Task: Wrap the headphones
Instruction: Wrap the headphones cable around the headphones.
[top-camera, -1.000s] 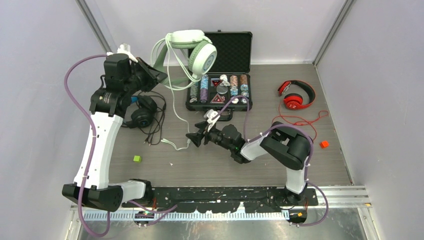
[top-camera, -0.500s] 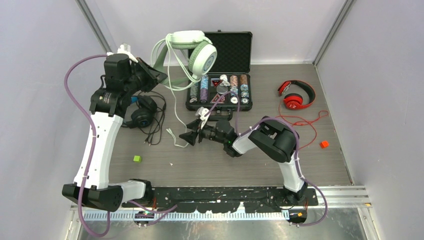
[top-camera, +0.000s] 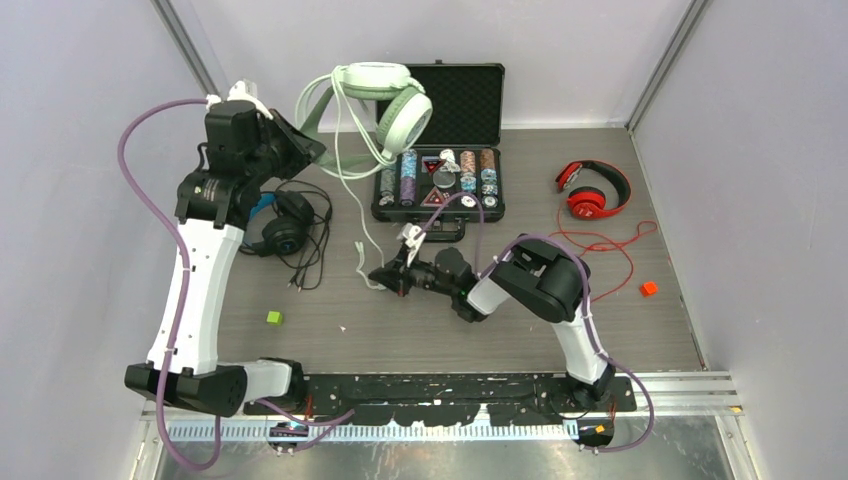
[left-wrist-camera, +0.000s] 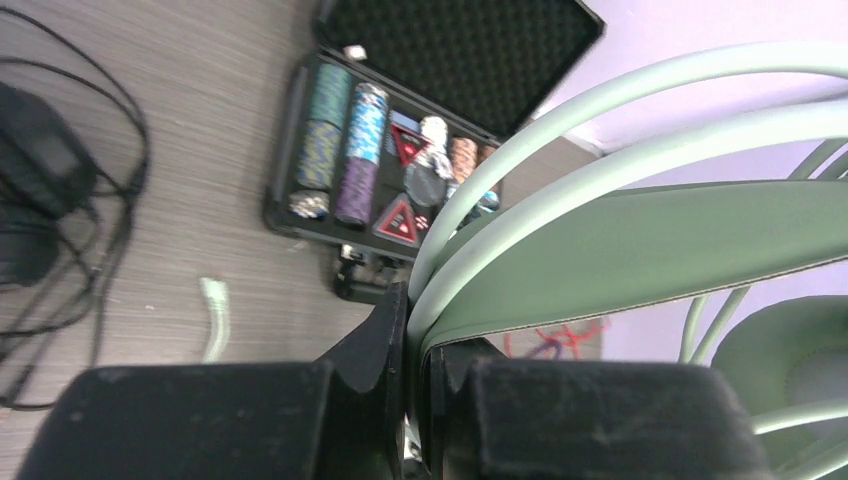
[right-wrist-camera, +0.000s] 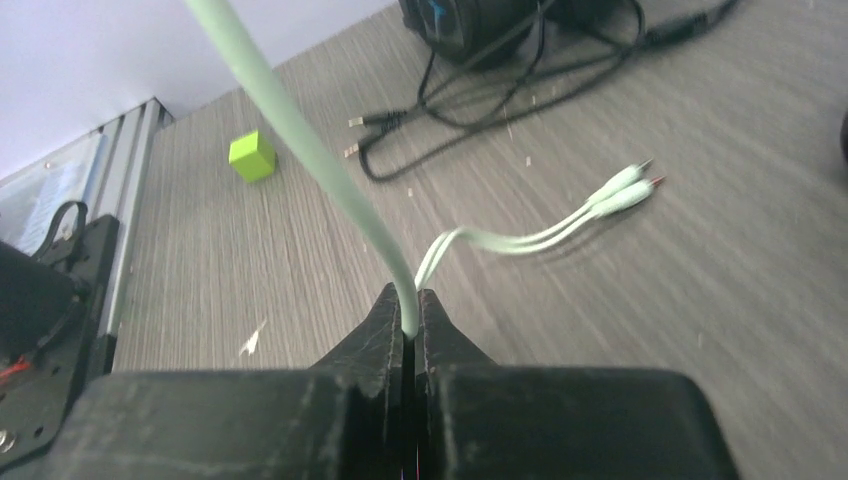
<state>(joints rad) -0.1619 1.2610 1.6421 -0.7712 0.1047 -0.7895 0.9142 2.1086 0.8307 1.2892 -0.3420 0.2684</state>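
The pale mint-green headphones (top-camera: 385, 95) hang in the air at the back, above the table. My left gripper (top-camera: 300, 150) is shut on their headband (left-wrist-camera: 650, 230), which sits between the jaws of the left gripper (left-wrist-camera: 418, 330). Their pale cable (top-camera: 350, 200) drops to the table. My right gripper (top-camera: 380, 275) is shut on this cable (right-wrist-camera: 300, 140) just above the wood, and its two plugs (right-wrist-camera: 625, 185) lie beyond the right gripper (right-wrist-camera: 410, 315). The black headphones (top-camera: 285, 225) with tangled black cable lie at the left. The red headphones (top-camera: 592, 190) lie at the right.
An open black case of poker chips (top-camera: 440, 180) stands at the back middle, under the hanging earcup. A green cube (top-camera: 274, 318) lies near the left front, a red cube (top-camera: 649, 288) at the right. The loose red cable (top-camera: 600, 245) sprawls beside my right arm.
My right gripper came down a little and closed on the pale cable. The left arm shifted slightly left, still holding the mint-green headphones up.
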